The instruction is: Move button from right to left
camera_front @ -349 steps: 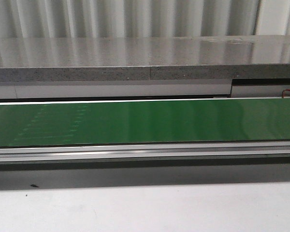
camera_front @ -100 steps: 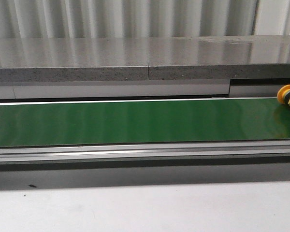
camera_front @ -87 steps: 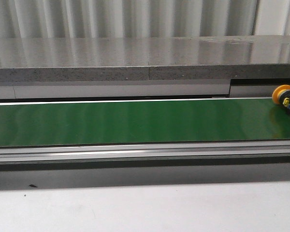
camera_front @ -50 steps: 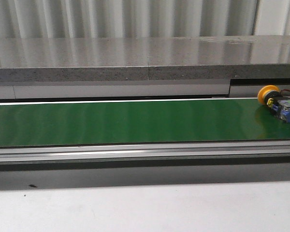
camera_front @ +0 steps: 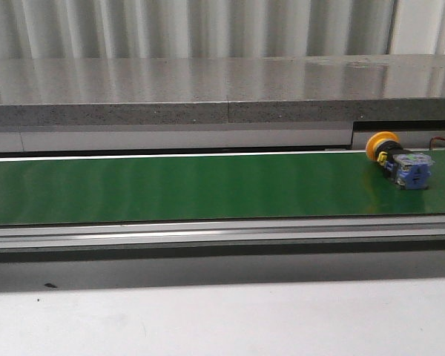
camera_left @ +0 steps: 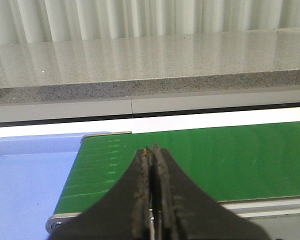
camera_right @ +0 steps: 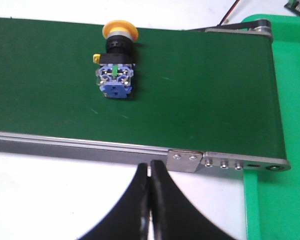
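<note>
The button [camera_front: 398, 162] lies on its side on the green conveyor belt [camera_front: 208, 185] near the right end, its yellow-orange cap toward the back and its blue-grey block toward the front. It also shows in the right wrist view [camera_right: 117, 61]. My right gripper [camera_right: 150, 165] is shut and empty, over the white table in front of the belt's frame, apart from the button. My left gripper [camera_left: 152, 150] is shut and empty above the belt's left end. Neither gripper shows in the front view.
A grey stone shelf [camera_front: 222, 89] runs behind the belt. A blue tray [camera_left: 25, 175] sits at the belt's left end. A green tray [camera_right: 285, 125] sits at its right end. An aluminium frame rail [camera_front: 222, 233] borders the belt's front.
The button came in from the right edge and has travelled leftward along the belt. The belt was empty at the start.
</note>
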`<state>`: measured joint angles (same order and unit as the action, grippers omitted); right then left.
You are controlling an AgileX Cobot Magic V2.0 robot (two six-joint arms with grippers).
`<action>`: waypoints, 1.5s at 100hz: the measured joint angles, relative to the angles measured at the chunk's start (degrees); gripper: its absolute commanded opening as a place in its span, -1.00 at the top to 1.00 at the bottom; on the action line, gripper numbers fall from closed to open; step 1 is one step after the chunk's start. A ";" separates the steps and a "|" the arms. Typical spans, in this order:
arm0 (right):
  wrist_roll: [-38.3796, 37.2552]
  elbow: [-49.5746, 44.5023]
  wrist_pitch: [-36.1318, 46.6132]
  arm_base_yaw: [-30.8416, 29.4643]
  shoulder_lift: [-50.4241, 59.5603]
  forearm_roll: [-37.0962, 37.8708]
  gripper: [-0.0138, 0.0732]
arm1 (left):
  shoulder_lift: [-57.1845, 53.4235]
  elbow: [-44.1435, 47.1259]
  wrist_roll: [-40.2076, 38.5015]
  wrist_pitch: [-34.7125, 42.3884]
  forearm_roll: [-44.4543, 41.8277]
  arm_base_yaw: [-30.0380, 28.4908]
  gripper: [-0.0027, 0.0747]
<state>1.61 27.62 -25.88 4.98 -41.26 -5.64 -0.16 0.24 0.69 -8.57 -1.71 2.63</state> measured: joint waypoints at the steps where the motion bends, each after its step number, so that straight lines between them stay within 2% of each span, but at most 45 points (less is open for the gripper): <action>1: 0.00 -0.52 0.12 0.00 0.46 0.00 0.84 | 0.00 0.00 0.00 0.00 0.00 0.00 0.98; 37: 0.13 -7.86 1.10 0.00 19.41 0.08 0.84 | 0.00 0.00 0.00 1.97 0.00 0.00 0.99; 71: 0.13 -7.98 1.42 0.00 21.33 0.12 0.84 | 0.00 -0.10 0.00 7.68 0.00 0.00 0.99; 84: 0.13 -7.98 1.42 0.00 21.33 0.12 0.84 | 0.00 -2.00 0.00 2.02 0.00 0.00 0.99; 100: 0.13 -7.98 1.42 0.00 21.33 0.21 0.84 | 0.86 -9.21 0.00 -5.86 0.00 0.00 0.99; 131: 0.13 -7.98 1.42 0.00 21.33 0.21 0.84 | 16.23 -22.49 0.00 -21.08 0.00 0.00 0.97; 140: 0.13 -7.98 1.42 0.00 21.33 0.21 0.84 | 21.19 -25.62 0.00 -23.97 0.00 0.00 0.77; 145: 0.13 -7.98 1.42 0.00 21.33 0.21 0.84 | 23.85 -27.47 0.00 -25.47 0.00 0.00 0.54; 150: 0.13 -7.98 1.42 0.00 21.33 0.21 0.84 | 26.75 -28.90 0.00 -26.76 0.00 0.00 0.20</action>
<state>1.74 19.65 -24.46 4.98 -19.93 -5.43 26.59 -28.66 0.69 -35.33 -1.71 2.63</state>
